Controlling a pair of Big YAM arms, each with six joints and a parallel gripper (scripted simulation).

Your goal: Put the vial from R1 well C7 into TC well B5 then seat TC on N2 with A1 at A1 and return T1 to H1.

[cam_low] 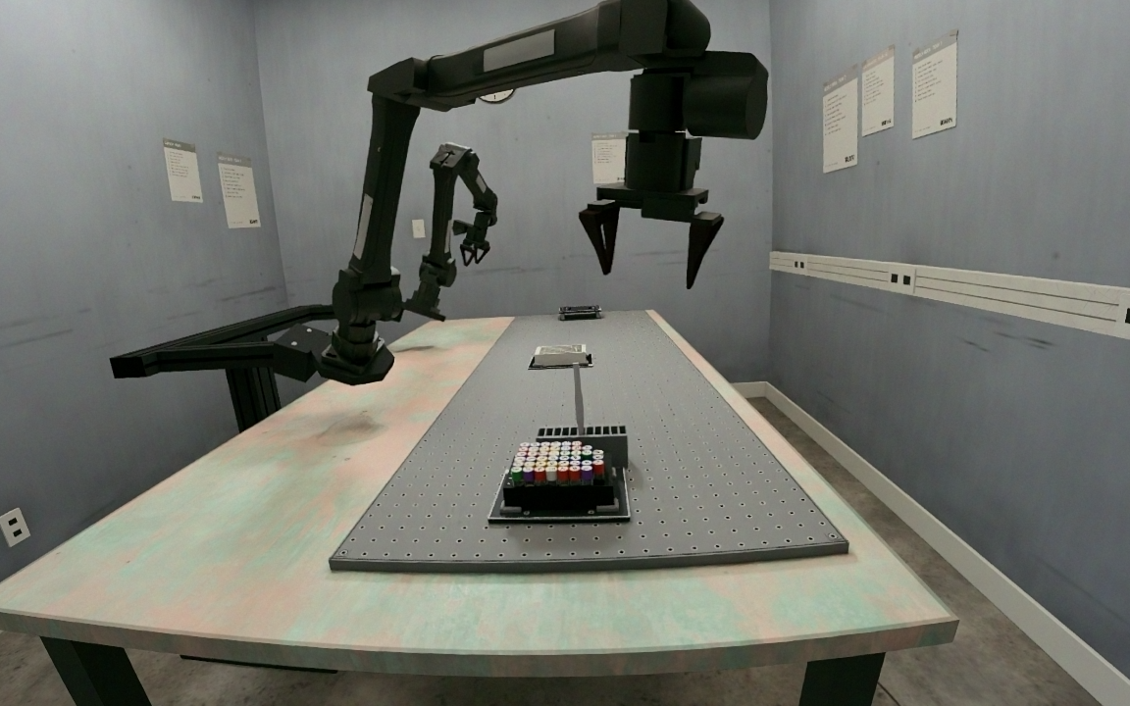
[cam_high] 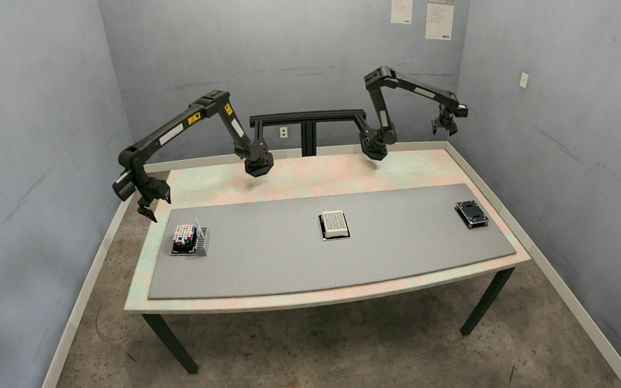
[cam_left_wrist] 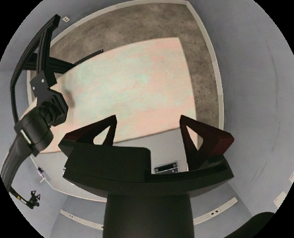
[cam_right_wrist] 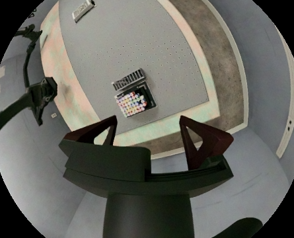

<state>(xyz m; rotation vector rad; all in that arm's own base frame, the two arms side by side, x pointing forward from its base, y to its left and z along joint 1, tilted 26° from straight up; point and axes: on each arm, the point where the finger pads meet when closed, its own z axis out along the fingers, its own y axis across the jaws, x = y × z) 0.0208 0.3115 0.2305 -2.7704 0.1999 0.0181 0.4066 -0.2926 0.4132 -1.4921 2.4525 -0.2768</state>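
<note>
Both arms' end effectors, L and R, are wide open w/ nothing in them, up high nr tabletop ends; TC sits mid-board w/ open room both sides.

A lab-like room is shown, with workshop touches. A grey perforated board is laid over the table, and on it, at nine o'clock in the top view, a rack is filled with colour-capped vials. Two jointed robot arms are mounted on a black metal frame at twelve o'clock. Printed sheets are posted on plain grey-blue walls, and at three o'clock in the exterior view a pale strip fitted with sockets is run along the wall. The floor is stained and speckled.
</note>
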